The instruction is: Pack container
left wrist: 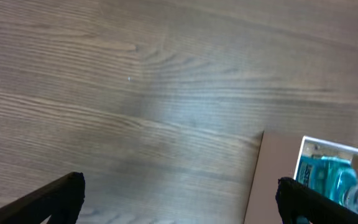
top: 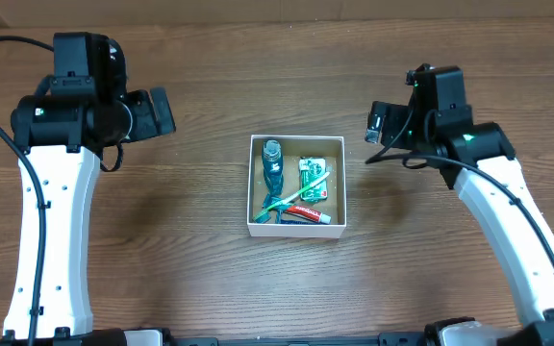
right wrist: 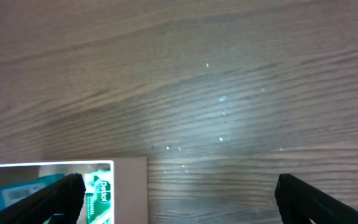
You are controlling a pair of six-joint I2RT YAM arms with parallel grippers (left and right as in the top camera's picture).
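Overhead, both arms hover over the table, flanking the container (top: 296,230) but well apart from it; left gripper (top: 159,111) and right gripper (top: 377,123) spread wide.

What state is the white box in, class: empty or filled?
Filled: in the overhead view the container holds a teal bottle, a green packet, a toothbrush and a red-and-white tube, all inside its walls.

One container (top: 296,231), one bottle (top: 273,165), one toothbrush (top: 291,199), one tube (top: 308,216), one packet (top: 312,179)
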